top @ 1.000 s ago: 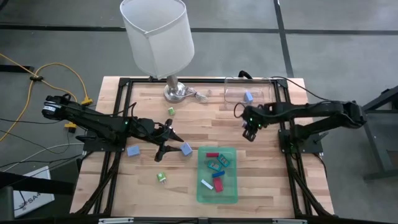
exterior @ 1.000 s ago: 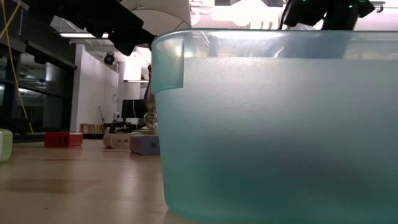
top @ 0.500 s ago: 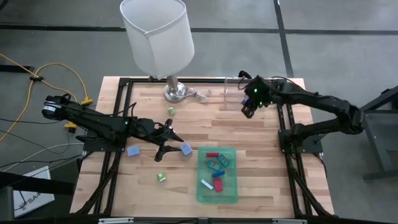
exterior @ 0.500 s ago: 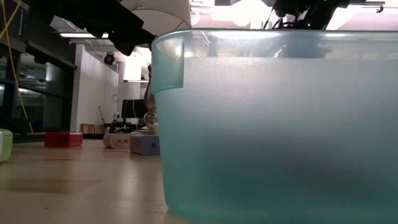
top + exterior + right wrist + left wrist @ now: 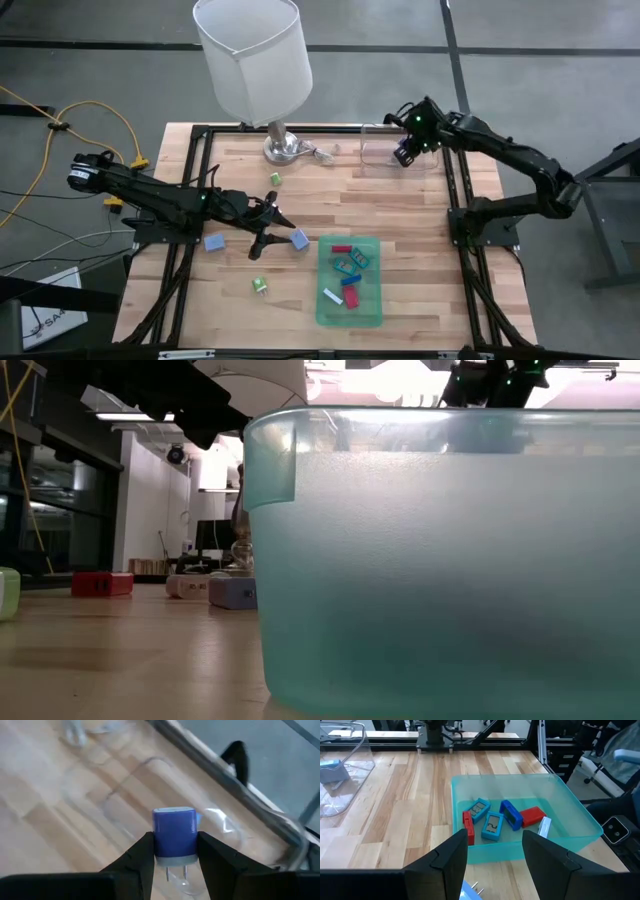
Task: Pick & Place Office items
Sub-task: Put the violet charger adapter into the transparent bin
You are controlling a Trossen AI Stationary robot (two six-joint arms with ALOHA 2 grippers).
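Gripping a blue two-pronged plug block (image 5: 174,838), right hand (image 5: 175,851); left hand (image 5: 495,851) released.

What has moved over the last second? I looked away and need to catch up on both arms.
The right gripper, shut on a small blue plug-like block, swung from mid-table toward the far edge and now hangs over the clear plastic rectangular container. The left gripper, the flat green translucent tray and the loose pieces stayed put.

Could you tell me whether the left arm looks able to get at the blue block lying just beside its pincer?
Probably yes: the left pincer hangs open next to the blue block, with only bare table between them.
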